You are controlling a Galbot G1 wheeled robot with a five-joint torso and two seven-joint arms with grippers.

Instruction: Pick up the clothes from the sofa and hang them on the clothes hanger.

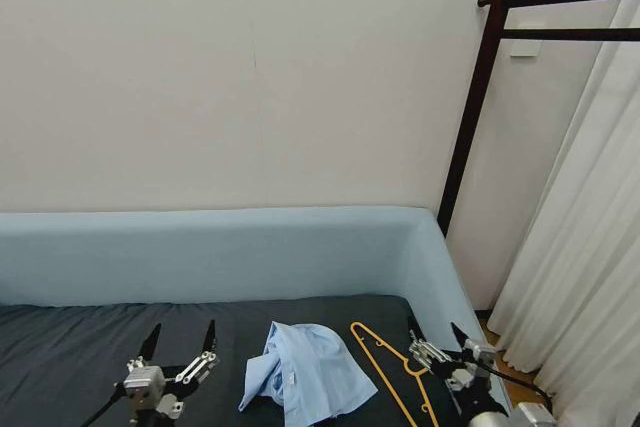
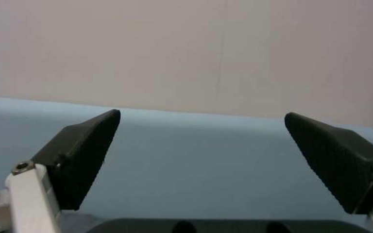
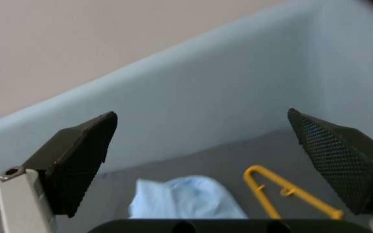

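- Lower centre of the head view: the crumpled light-blue cotton shirt lies on the dark grey seat cushion of the pale-blue upholstered sofa; nothing grips it.
- Just right of the shirt: the thin orange plastic hanger lies flat on the cushion. Whether it touches the fabric cannot be told.
- Lower left: the left gripper hangs over the cushion beside the shirt, fingers spread wide and empty.
- Lower right: the right gripper sits over the far end of the hanger near the sofa's side wall, fingers likewise spread and empty.
- Upper right: the dark wooden clothes rack stands behind the sofa corner, well apart from the shirt, with the white curtain at the frame's right edge.
- Risk 1: the shirt is bunched, so a pinch may take only one loose fold; the garment would probably slide out on lifting.
- Risk 2: the soft cushion gives under pressure, so fingertips driven low could catch the upholstery along with the cloth.
- Risk 3: the plastic hanger is thin and flat against the cushion, so a closing grip may slip over it or push it aside.
- Risk 4: the rack bar is high and close to the curtain, so a raised arm could snag the drape.
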